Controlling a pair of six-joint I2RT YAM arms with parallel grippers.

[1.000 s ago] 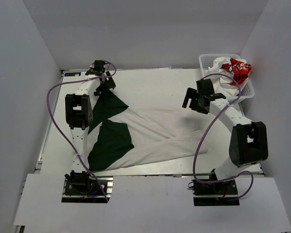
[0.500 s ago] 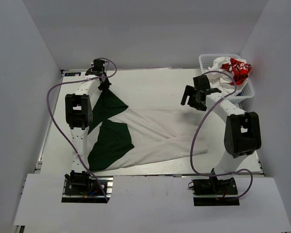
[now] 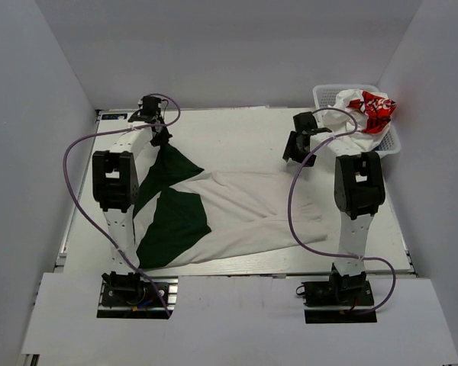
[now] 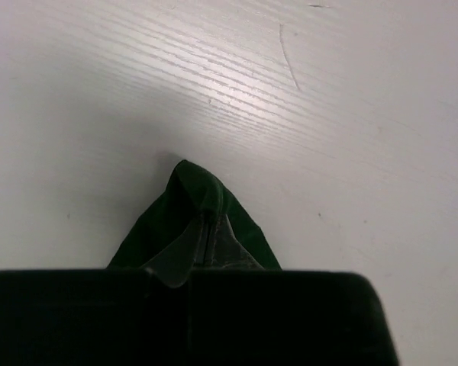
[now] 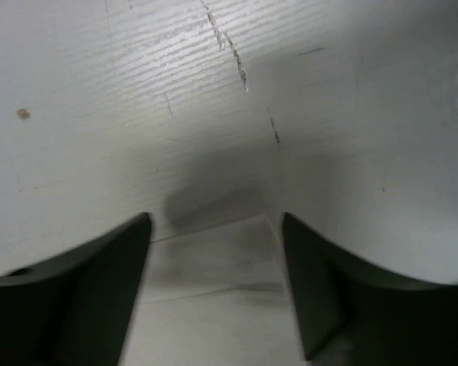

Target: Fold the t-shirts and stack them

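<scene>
The off-white t-shirt (image 3: 248, 210) lies flat mid-table, its long axis running 9 to 3 o'clock with the green end at 9. The left gripper (image 3: 159, 137) is pinched on the dark green sleeve tip (image 4: 202, 191) at the shirt's 11 o'clock corner. The right gripper (image 3: 296, 151), jaws spread and empty, hovers at its 1 o'clock corner and is the nearer arm there. The red print on the white tee (image 3: 374, 107) in the basket (image 3: 320, 93) cannot be read.

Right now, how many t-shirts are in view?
2. The off-white, green-sleeved t-shirt lies spread on the table; the white, red-printed t-shirt is bunched in the basket, far right. More may hide beneath it.
</scene>
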